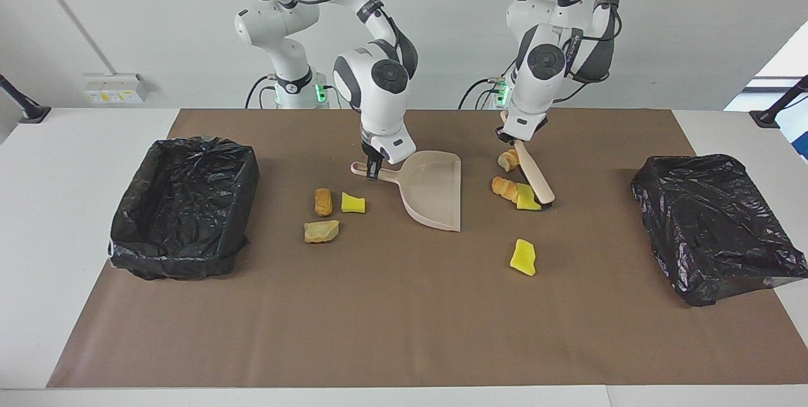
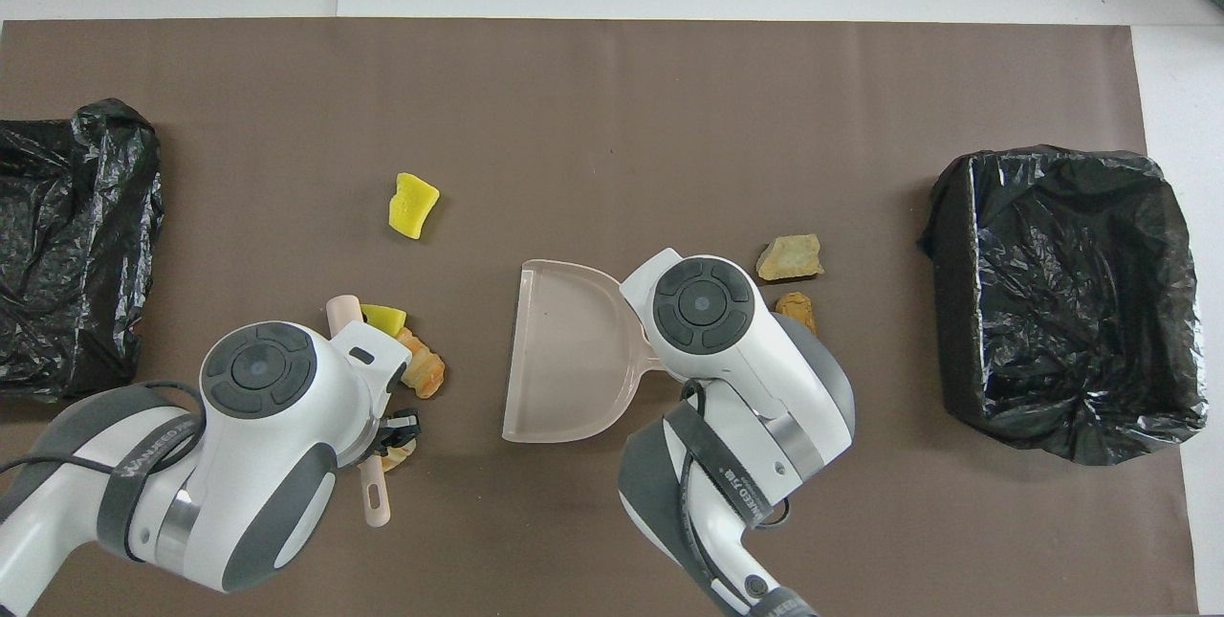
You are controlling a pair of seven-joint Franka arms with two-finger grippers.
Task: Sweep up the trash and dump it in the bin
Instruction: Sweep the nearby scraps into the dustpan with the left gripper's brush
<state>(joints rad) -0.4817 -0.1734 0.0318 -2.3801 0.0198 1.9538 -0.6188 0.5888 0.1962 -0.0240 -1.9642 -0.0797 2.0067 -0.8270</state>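
My right gripper point(image 1: 372, 171) is shut on the handle of the beige dustpan point(image 1: 435, 195) point(image 2: 564, 359), whose wide mouth faces the left arm's end. My left gripper point(image 1: 512, 142) is shut on the beige brush point(image 1: 535, 176) point(image 2: 341, 309). Its bristles press against a yellow trash piece point(image 1: 528, 199) point(image 2: 383, 318) that touches an orange lump point(image 1: 504, 187) point(image 2: 424, 371). A bread slice point(image 1: 509, 159) lies by the brush handle. Another yellow piece point(image 1: 523, 257) point(image 2: 413, 204) lies alone, farther from the robots. Three pieces lie beside the dustpan handle: brown point(image 1: 322, 201), yellow point(image 1: 353, 202), tan point(image 1: 321, 231).
A black-lined bin point(image 1: 183, 205) point(image 2: 1061, 297) stands at the right arm's end of the brown mat. A second black-lined bin point(image 1: 719, 224) point(image 2: 67, 234) stands at the left arm's end. In the overhead view both wrists cover their grippers.
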